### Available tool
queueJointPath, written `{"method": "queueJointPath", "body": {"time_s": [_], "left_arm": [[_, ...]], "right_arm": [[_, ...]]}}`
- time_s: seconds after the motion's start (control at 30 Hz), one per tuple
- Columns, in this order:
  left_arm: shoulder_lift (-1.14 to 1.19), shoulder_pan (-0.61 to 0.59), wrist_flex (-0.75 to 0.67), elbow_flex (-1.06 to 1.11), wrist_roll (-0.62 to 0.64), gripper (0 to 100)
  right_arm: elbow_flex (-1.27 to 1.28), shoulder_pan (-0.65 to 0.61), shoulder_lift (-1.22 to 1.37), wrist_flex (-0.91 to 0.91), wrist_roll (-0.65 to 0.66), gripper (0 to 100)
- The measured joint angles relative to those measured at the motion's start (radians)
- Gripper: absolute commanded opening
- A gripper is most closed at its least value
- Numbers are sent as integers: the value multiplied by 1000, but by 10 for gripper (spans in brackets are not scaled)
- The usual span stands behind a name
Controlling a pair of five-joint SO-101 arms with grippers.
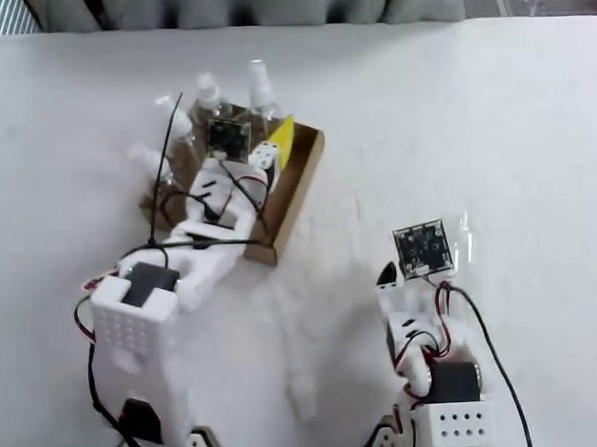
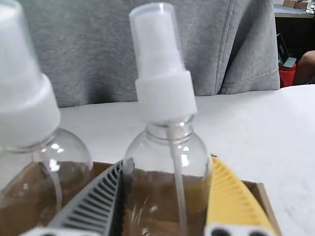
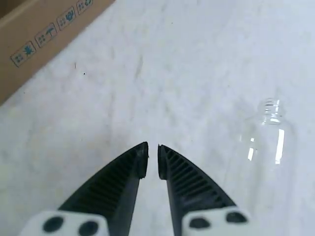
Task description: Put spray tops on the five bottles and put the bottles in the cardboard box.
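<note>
Left jaws: the left gripper is closed around a capped bottle. The grey finger lies against one side of its clear wall and the yellow finger against the other.
Right jaws: the right gripper is all but clenched, with a thin slit between the black tips. It grasps nothing and sits over the bare table.
Left arm pose: it stretches from the near edge toward 11 o'clock, with the wrist over the cardboard box and the gripper at the box's far end.
Right arm pose: it is folded close to its base at 5 o'clock of the table, with the gripper pointing down.
Cardboard box: one, at 10 o'clock from the table's centre in the high view.
Capped bottles: the held one wears a white spray top, and a neighbouring bottle stands upright just beside it in the box. The high view shows more white tops there, but the arm covers part, so I cannot tell the total.
Uncapped bottle: one open-necked bottle, clear, rests on the table at 2 o'clock from the right gripper, well apart from the box.
</note>
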Motion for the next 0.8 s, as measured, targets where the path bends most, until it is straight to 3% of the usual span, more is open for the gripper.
{"method": "queueJointPath", "body": {"time_s": [0.17,0.7,0.8], "left_arm": [[0,0,0,0,0,190],[0,-20,-3,8,6,207],[-17,-23,-14,40,5,261]], "right_arm": [[0,0,0,0,0,16],[0,0,0,0,2,16],[0,0,0,0,2,16]]}}
